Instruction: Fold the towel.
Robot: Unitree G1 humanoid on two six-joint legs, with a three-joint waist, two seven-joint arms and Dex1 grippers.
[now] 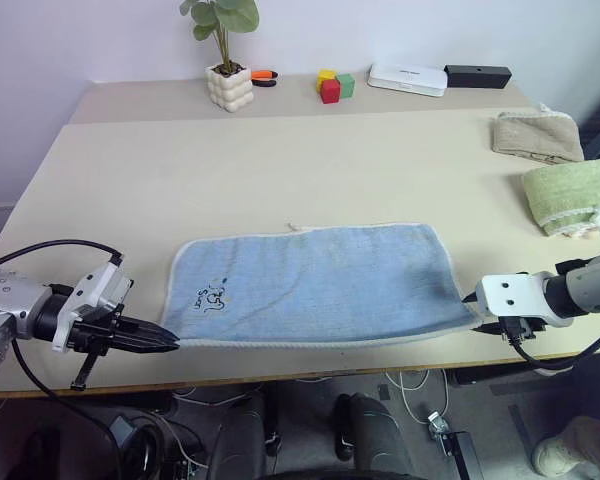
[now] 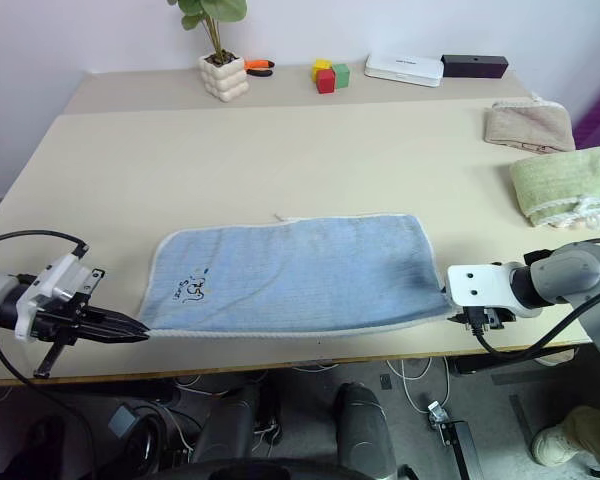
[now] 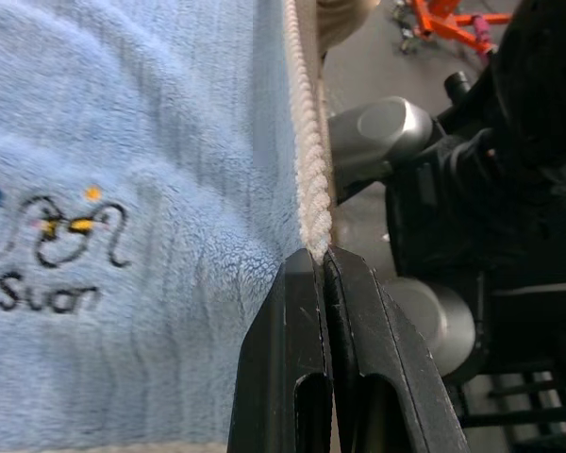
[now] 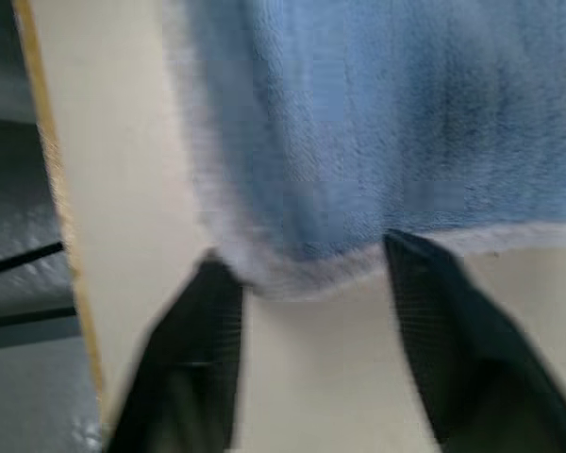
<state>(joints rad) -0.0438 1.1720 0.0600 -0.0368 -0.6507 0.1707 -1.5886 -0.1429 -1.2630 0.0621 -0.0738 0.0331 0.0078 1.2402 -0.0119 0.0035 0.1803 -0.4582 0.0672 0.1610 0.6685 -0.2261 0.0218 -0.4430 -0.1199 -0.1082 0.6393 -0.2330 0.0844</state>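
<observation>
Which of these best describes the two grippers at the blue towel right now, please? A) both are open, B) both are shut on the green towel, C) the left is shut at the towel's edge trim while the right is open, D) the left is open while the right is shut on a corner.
C: the left gripper has its fingers pressed together at the towel's trim, while the right gripper has its fingers spread apart at a towel corner.

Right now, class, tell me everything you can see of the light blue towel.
The towel is light blue terry cloth with a pale corded edge, a small loop on its far edge and a dark cartoon print near its left corner. It lies flat, unfolded, along the table's near edge. The left gripper is shut on its left corner trim; the right gripper, open, straddles its right corner.
</observation>
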